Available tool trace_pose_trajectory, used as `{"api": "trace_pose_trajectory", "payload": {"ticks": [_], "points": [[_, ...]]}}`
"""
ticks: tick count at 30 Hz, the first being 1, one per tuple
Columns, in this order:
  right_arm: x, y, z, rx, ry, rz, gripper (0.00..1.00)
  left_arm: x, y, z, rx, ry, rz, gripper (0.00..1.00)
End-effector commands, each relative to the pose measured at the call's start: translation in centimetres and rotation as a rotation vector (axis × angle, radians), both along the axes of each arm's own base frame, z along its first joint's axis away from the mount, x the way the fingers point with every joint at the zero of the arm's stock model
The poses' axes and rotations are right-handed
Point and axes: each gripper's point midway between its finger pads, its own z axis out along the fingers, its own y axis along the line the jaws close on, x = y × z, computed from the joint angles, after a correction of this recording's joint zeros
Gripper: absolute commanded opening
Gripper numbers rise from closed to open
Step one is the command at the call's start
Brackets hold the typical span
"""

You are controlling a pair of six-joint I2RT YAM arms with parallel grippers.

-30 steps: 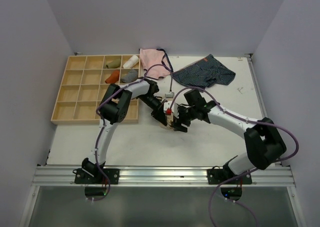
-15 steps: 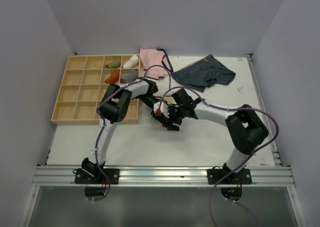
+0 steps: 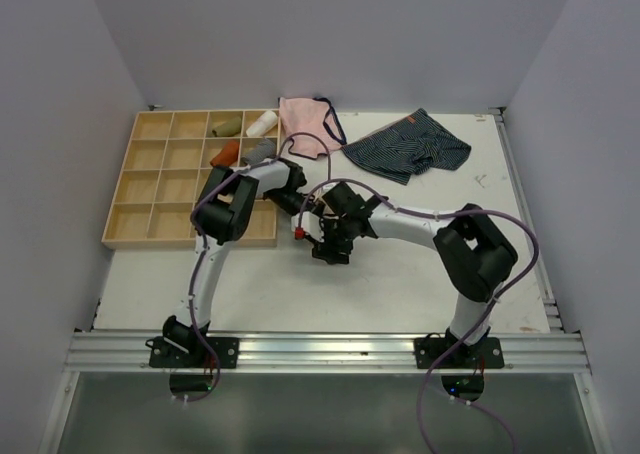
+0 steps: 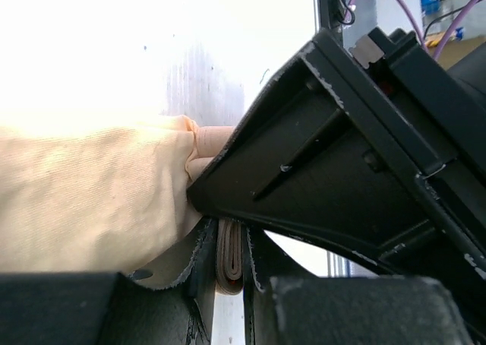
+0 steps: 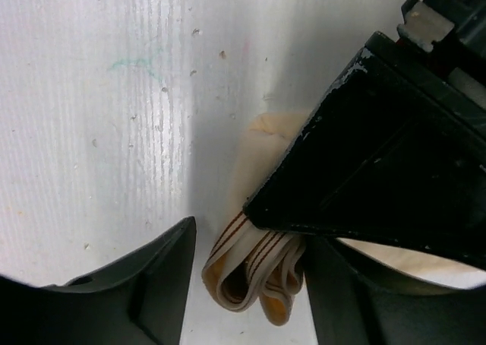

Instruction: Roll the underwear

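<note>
the left gripper point(image 4: 230, 242) is clamping on the underwear point(image 4: 83, 200). its two dark fingers point(image 4: 201, 284) are standing almost together, with a folded, brown-lined band of the cloth squeezed upright in the narrow slot between them. the rest of the pale peach cloth is bunching out to one side of those fingers and lying on the white table point(image 3: 400, 284).

the right gripper point(image 5: 249, 242) is sitting close against the left one, its black body filling much of the left wrist view and touching the bunched cloth. its jaws are standing apart, straddling the looped end of the same band. a strip of bare table is showing between the cloth and one finger point(image 5: 152, 284); whether the other finger is touching the cloth is lost in shadow.

from above, both grippers are meeting tip to tip near the middle of the table, just beside the near right corner of the wooden tray point(image 3: 130, 229), and they are hiding the underwear almost wholly. four small rolls, green point(image 3: 226, 127), white point(image 3: 262, 124), orange point(image 3: 225, 154) and grey point(image 3: 258, 152), are lying in the tray's far right compartments. a pink pair point(image 3: 305, 124) is lying at the table's far edge, beside the tray, and a navy striped pair point(image 3: 410, 146) is lying to its right.
</note>
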Motion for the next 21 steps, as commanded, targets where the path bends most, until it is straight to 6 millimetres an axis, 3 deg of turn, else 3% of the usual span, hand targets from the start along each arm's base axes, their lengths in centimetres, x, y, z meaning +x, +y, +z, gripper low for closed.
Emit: {"api": "trace_pose_trajectory", "payload": {"ticks": [1,2,5,7,10,13,17,21], "points": [[-0.7,0.0,-0.7,-0.055,0.035,0.007,0.59,1.2,2.5,-3.9,0.097,-0.11,-0.024,0.18],[-0.4,0.3,-0.5,-0.053,0.029,0.007,0.45,1.2,2.5,-3.8,0.095,-0.108,-0.021,0.18],[0.2,0.6,-0.6,-0.057,0.021,0.004,0.17,1.4,2.5,-3.1,0.081,-0.123,-0.022,0.24],[0.2,1.1,-0.3,-0.04,0.022,0.016,0.06,2.1,2.5,-2.1,0.06,-0.15,-0.004,0.33],[0.1,1.7,0.1,-0.012,0.033,0.03,0.01,3.6,2.4,-0.4,0.057,-0.203,0.034,0.41],[-0.4,2.1,0.1,0.001,0.062,0.049,0.0,6.5,2.7,1.7,0.063,-0.291,0.093,0.46],[-0.8,2.2,-0.1,0.0,0.091,0.067,0.0,11.2,3.1,4.2,0.078,-0.447,0.189,0.48],[-1.7,2.7,0.3,0.015,0.163,0.077,0.0,16.4,4.9,7.2,0.11,-0.579,0.345,0.49]]}}
